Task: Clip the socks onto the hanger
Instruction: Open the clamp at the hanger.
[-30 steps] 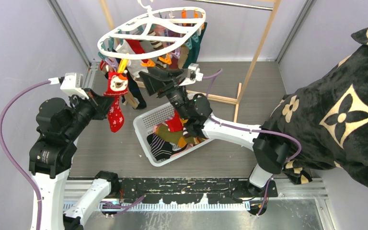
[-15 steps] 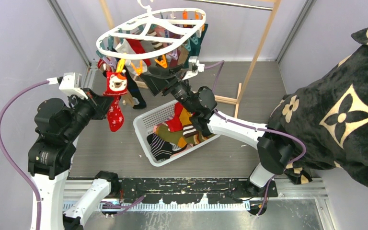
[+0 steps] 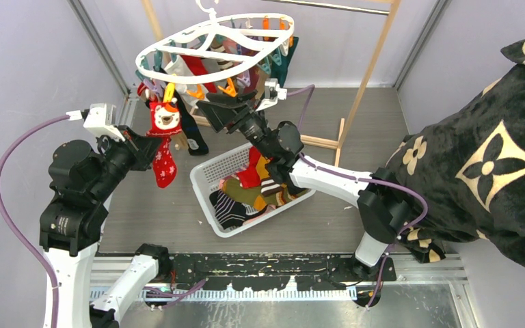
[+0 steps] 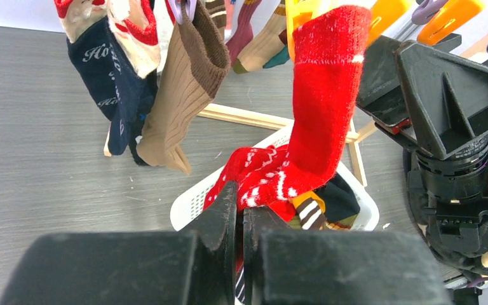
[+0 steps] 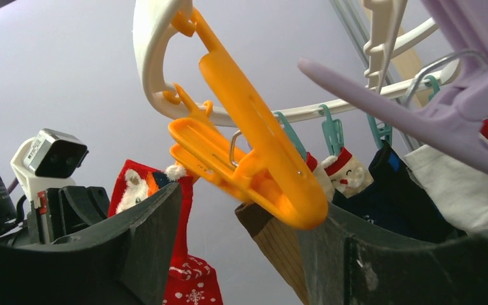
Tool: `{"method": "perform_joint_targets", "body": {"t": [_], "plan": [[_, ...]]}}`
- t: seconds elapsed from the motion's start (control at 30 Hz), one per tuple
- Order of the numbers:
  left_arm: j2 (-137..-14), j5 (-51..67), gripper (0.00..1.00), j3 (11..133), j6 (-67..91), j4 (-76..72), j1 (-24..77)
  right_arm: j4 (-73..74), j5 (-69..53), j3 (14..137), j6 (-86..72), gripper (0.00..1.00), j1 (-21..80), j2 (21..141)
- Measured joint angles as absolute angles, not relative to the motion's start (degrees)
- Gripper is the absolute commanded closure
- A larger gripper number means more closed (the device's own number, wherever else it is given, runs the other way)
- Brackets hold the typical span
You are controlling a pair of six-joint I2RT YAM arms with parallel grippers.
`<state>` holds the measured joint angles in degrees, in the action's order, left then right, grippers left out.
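Note:
The white oval hanger (image 3: 212, 42) hangs at the top centre with several socks on its pegs. My left gripper (image 3: 154, 152) is shut on the middle of a red Christmas-patterned sock (image 3: 165, 130); in the left wrist view the jaws (image 4: 241, 206) pinch the sock (image 4: 324, 95), whose cuff reaches up to an orange peg (image 4: 300, 14). My right gripper (image 3: 220, 109) is open just under the ring. In the right wrist view an orange peg (image 5: 254, 152) sits between the open fingers (image 5: 136, 244), its tip close to the right one. The red sock (image 5: 181, 279) shows behind.
A white mesh basket (image 3: 205, 179) holding several more socks (image 3: 246, 191) stands on the floor below the right arm. A light wooden rack frame (image 3: 370, 65) stands behind. A big black plush blanket (image 3: 482, 154) fills the right side. Grey walls close in on both sides.
My right gripper has turned slightly near the hanger's orange pegs, and the hanger has swung slightly left. The left gripper has stayed shut on the red sock.

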<state>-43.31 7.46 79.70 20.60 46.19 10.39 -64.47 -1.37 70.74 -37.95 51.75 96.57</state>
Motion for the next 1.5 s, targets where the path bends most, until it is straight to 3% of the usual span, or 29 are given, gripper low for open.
{"method": "perform_joint_targets", "body": {"t": [0.27, 0.53, 0.87, 1.03, 1.07, 1.1, 1.13, 1.17, 1.2, 1.27, 1.5], "plan": [[-43.31, 7.46, 1.00, 79.70, 20.64, 46.19, 10.39, -66.37, -0.95, 72.47, -39.40, 0.34, 51.75, 98.56], [-43.31, 7.46, 1.00, 79.70, 20.71, 46.19, 10.39, -67.68, 0.36, 73.34, -40.32, 0.32, 51.94, 99.46], [-43.31, 7.46, 1.00, 80.58, 20.78, 46.26, 10.39, -72.69, 6.04, 73.12, -39.64, 0.62, 53.58, 101.32], [-43.31, 7.46, 0.98, 80.60, 20.75, 46.26, 10.39, -74.39, 7.20, 72.95, -37.85, 0.70, 54.87, 101.30], [-43.31, 7.46, 0.96, 80.60, 20.78, 46.26, 10.39, -74.59, 7.29, 72.90, -37.58, 0.71, 55.09, 101.30], [-43.31, 7.44, 0.88, 80.60, 20.78, 46.26, 10.39, -74.70, 7.42, 72.84, -37.28, 0.72, 55.35, 101.30], [-43.31, 7.44, 0.74, 80.60, 20.78, 46.28, 10.39, -74.91, 7.51, 72.69, -36.99, 0.73, 55.53, 101.27], [-43.31, 7.31, 0.49, 80.60, 20.80, 46.33, 10.39, -75.09, 7.66, 72.53, -36.69, 0.74, 55.70, 101.27], [-43.29, 7.20, 0.33, 80.60, 20.49, 46.37, 10.39, -75.18, 7.79, 72.42, -36.45, 0.74, 55.88, 101.27], [-43.11, 6.74, 0.10, 80.60, 20.99, 46.68, 10.39, -75.26, 8.29, 72.23, -35.81, 0.74, 56.29, 101.27], [-41.78, 5.72, 0.05, 82.46, 21.87, 51.99, 10.39, -75.35, 10.66, 72.05, -30.48, 0.74, 58.78, 101.25]]}}
